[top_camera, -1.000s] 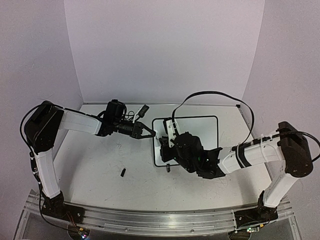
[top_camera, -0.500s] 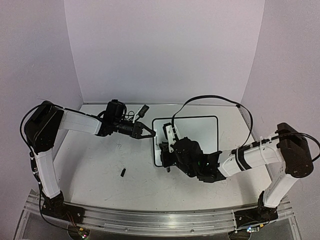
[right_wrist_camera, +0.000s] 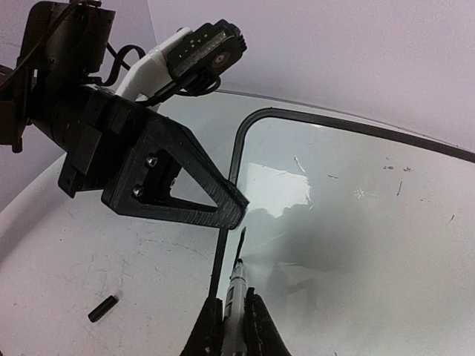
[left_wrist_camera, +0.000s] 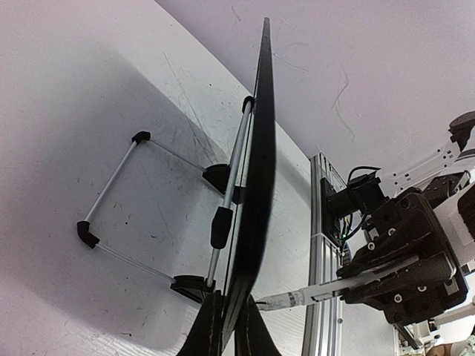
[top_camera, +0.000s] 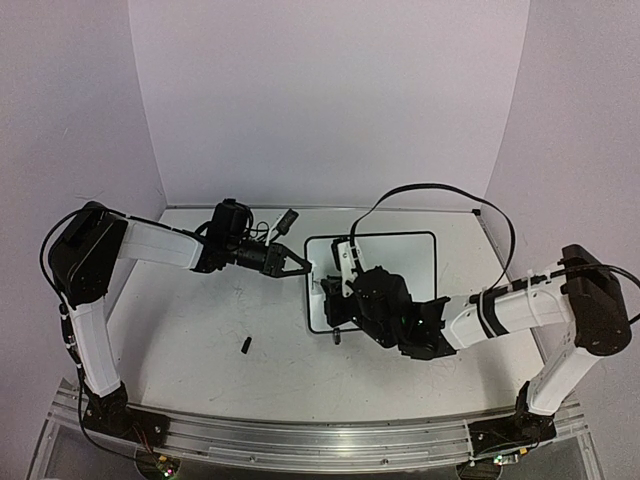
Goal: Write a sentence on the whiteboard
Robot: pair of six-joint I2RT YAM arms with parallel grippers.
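Your marker cap (top_camera: 245, 345) lies loose at the board's seven o'clock, off so the nib can write. Your left gripper (top_camera: 303, 268) is clamped on the whiteboard (top_camera: 400, 262), which sits mid-table. The grip is at the board's nine o'clock edge, I judge to steady it. Your right gripper (right_wrist_camera: 231, 319) pinches the marker (right_wrist_camera: 236, 285), nib at the face just inside that edge. No sentence, brand or label is readable, only faint specks.

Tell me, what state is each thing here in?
whiteboard: blank, left edge clamped.
left gripper: shut on the whiteboard's edge.
right gripper: shut on the marker.
marker: uncapped, tip by the whiteboard's left edge.
small black cap: lying loose on the table.
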